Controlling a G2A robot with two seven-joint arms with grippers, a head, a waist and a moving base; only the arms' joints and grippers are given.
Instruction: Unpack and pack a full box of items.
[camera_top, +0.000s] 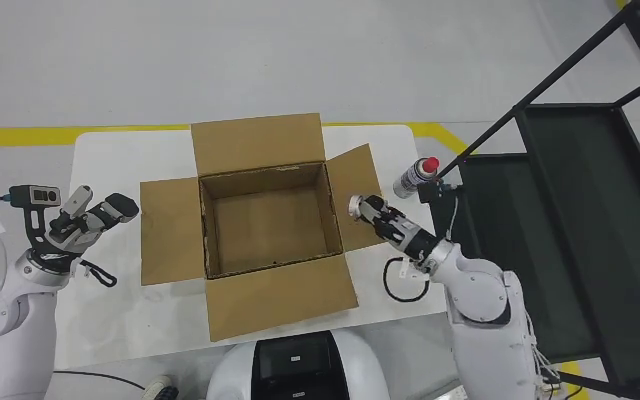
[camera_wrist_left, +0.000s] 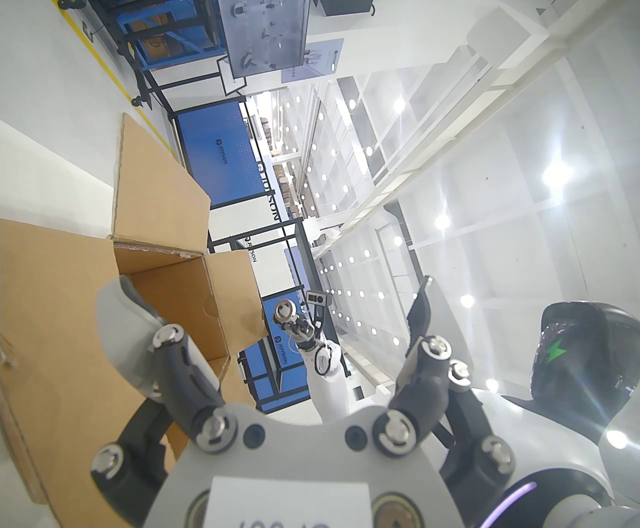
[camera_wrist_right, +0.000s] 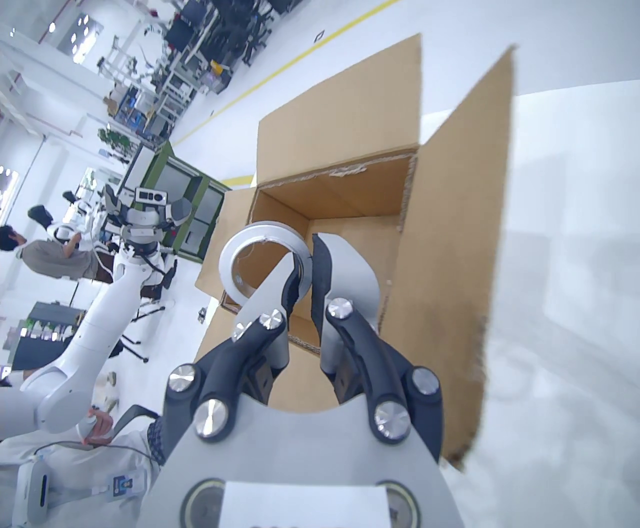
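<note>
Top view puts the open cardboard box at the middle of the white table, all four flaps folded outward and its floor bare as far as can be seen. At 3 o'clock of the box, the right gripper hovers over the flap on that side, pinching a silver ring that looks like a roll of tape. A red-capped can stands on the table at about 2 o'clock of the box, just beyond the flap. At 9 o'clock the left gripper hangs off the flap's outer edge with nothing in it. Left wrist view shows that gripper's fingers spread wide with only air between them, and the box close beside it. Across the box is the right gripper with the silver ring. Right wrist view has the right gripper pressed onto the band of the silver ring, one finger inside the hoop and one outside, with the open mouth of the box just ahead. Judging by the bare floor and the can out on the table, the unpacking looks finished or nearly so. Whether the ring is the last thing out or the first going back in cannot be told. Packing, at least of the can, seems to remain.
</note>
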